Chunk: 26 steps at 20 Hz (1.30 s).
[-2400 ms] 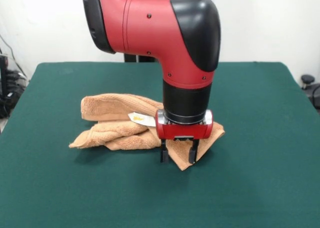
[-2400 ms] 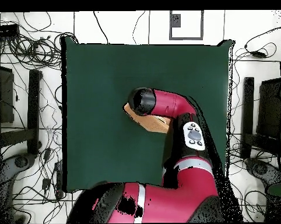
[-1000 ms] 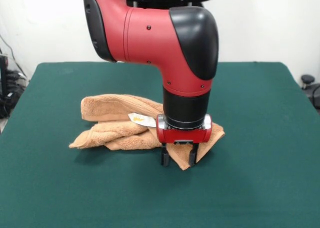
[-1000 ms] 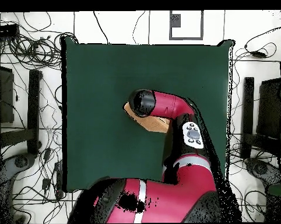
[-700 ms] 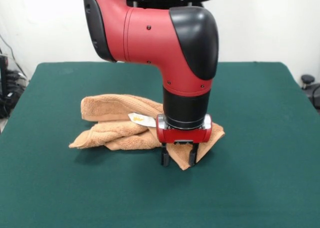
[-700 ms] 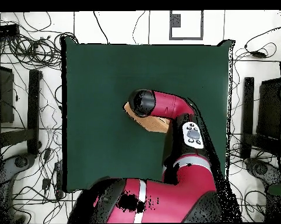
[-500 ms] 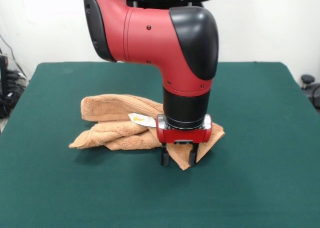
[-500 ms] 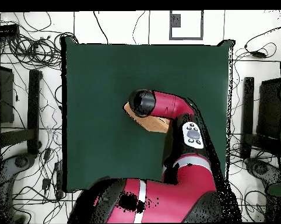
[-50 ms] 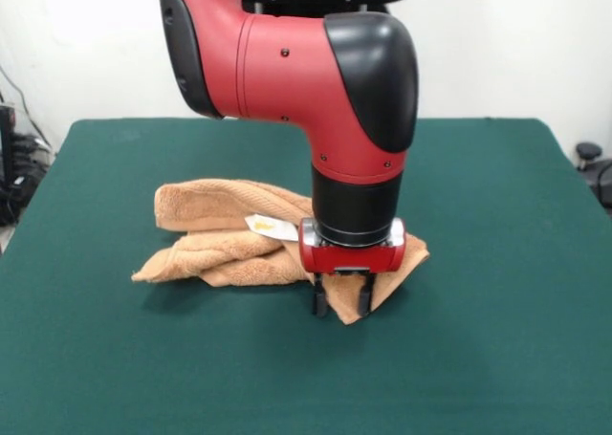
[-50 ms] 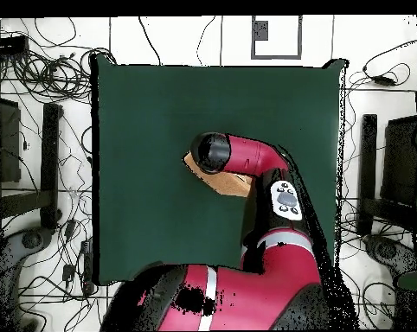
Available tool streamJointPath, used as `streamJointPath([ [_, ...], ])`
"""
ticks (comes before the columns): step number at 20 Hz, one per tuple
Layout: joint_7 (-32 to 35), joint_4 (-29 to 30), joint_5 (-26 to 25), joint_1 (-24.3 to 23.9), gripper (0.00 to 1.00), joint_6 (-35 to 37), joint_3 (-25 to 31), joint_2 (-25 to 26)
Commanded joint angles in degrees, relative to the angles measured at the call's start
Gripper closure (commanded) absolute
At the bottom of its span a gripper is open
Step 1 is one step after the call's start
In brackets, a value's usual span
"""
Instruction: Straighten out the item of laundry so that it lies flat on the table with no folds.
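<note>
- My claw [image 9: 338, 307], black-fingered under a red wrist block, is down at the near corner of the small light-brown terry towel [image 9: 225, 253]. The 2 fingers still stand well apart with a flap of cloth between them, so I read myself as not yet clenched on that corner, with the tips at or almost at the table.
- The large table covered in dark green felt-like cloth [image 9: 478, 358] carries the towel near its middle, somewhat toward the left edge in the front view and well apart from all 4 edges.
- The towel is bunched, not flat: a thick rolled fold runs along its near side out to a point on the left, and a second layer is heaped behind it.
- A small white tag with yellow print [image 9: 272, 228] lies on top of the folds, just beside my wrist.
- Handling, as I judge it: soft, light and limp, so it will drape and trail rather than keep any shape. Terry pile should grip my fingers and also drag on the felt.
- A corner is the right hold. The risk is pinching 2 layers at once, which would lift the fold instead of opening it.
- From overhead my red arm [image 10: 246, 160] hides most of the towel; only a light-brown sliver shows.
</note>
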Motion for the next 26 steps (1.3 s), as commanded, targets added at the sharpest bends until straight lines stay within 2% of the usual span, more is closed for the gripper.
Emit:
streamJointPath([
  [1,9.0,3.1,1.6,0.7,1.00,2.6,3.6,2.4],
  [3,8.2,3.2,0.8,0.6,1.00,0.7,3.7,2.3],
  [5,4.2,1.7,-1.8,0.6,1.00,0.0,4.1,2.6],
  [8,6.8,1.9,-0.8,1.2,1.00,-0.1,3.1,2.7],
  [18,8.5,2.7,-0.1,1.6,1.00,-0.2,2.5,2.0],
  [26,7.7,5.7,0.0,1.6,1.00,3.0,2.6,-3.1],
])
